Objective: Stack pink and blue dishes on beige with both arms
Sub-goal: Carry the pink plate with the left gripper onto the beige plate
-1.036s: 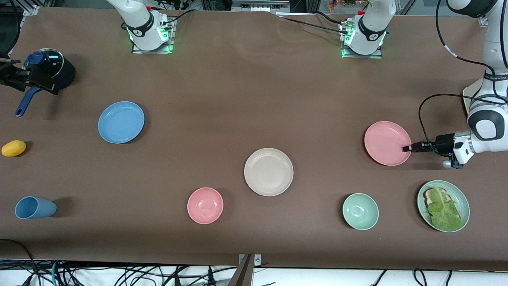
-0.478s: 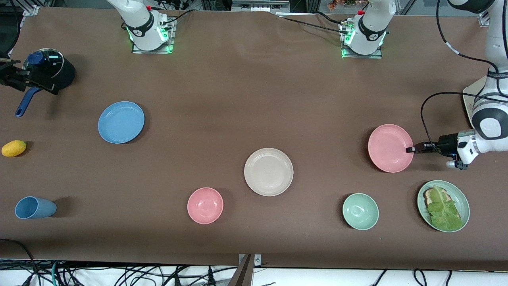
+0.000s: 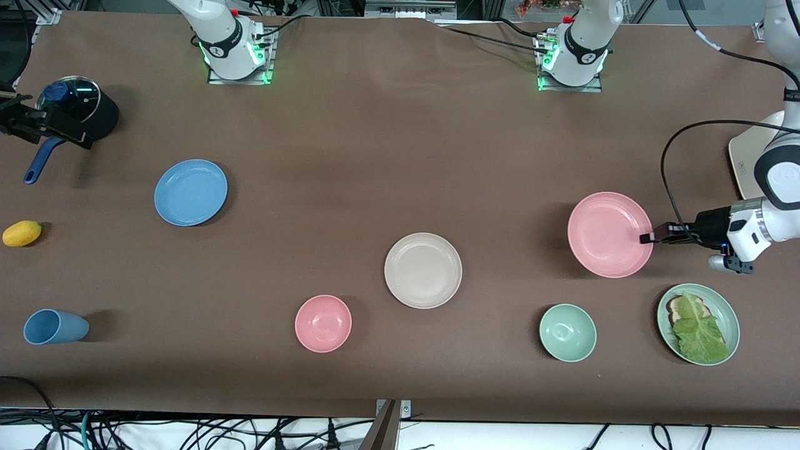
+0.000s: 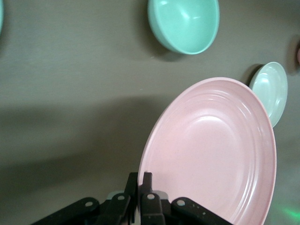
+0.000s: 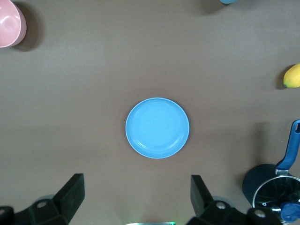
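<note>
My left gripper (image 3: 644, 237) is shut on the rim of the pink plate (image 3: 609, 234) and holds it in the air over the left arm's end of the table. In the left wrist view, both fingers of the left gripper (image 4: 140, 176) pinch the edge of the pink plate (image 4: 211, 150). The beige plate (image 3: 423, 270) lies at mid-table; part of the beige plate (image 4: 269, 91) shows past the pink one. The blue plate (image 3: 190, 192) lies toward the right arm's end. My right gripper (image 5: 137, 177) hangs open high over the blue plate (image 5: 157, 127), at the edge of the front view.
A pink bowl (image 3: 323, 323), a green bowl (image 3: 567, 332) and a pale green plate (image 3: 728, 312) with lettuce lie nearer the camera. A blue cup (image 3: 53, 326), a lemon (image 3: 22, 233) and a lidded pot (image 3: 78, 112) sit at the right arm's end.
The left gripper has lifted the pink plate off the table; the plate tilted, then levelled as it rose. The right arm has not visibly moved.
</note>
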Action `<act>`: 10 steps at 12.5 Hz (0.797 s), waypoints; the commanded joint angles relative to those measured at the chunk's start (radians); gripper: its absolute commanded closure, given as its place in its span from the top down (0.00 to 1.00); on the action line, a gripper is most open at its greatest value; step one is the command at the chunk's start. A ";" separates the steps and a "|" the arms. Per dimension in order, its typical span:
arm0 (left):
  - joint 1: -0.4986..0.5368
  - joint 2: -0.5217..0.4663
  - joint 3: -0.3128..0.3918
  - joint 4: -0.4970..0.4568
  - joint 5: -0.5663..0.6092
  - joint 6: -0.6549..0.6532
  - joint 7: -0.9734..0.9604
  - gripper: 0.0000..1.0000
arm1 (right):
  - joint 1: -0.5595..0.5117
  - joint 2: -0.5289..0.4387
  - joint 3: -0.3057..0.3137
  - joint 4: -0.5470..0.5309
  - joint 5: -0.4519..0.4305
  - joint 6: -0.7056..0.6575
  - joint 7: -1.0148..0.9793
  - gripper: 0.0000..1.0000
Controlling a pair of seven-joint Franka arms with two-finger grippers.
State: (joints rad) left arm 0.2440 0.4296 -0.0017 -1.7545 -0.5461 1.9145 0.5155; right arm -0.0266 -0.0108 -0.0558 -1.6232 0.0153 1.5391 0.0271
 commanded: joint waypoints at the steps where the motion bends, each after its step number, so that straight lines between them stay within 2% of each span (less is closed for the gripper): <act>1: -0.063 -0.040 0.005 0.002 0.061 -0.006 -0.095 0.00 | -0.007 -0.008 -0.002 -0.003 0.002 -0.010 -0.015 1.00; 4: -0.118 -0.043 0.005 0.038 0.081 -0.005 -0.138 0.00 | -0.007 -0.009 -0.003 -0.003 0.002 -0.010 -0.015 1.00; 10: -0.261 -0.038 0.005 0.081 0.100 0.009 -0.353 0.00 | -0.007 -0.009 -0.003 -0.003 0.000 -0.010 -0.013 1.00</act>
State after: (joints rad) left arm 0.0317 0.3971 -0.0036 -1.6878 -0.4873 1.9207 0.2337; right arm -0.0268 -0.0108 -0.0616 -1.6232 0.0152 1.5388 0.0271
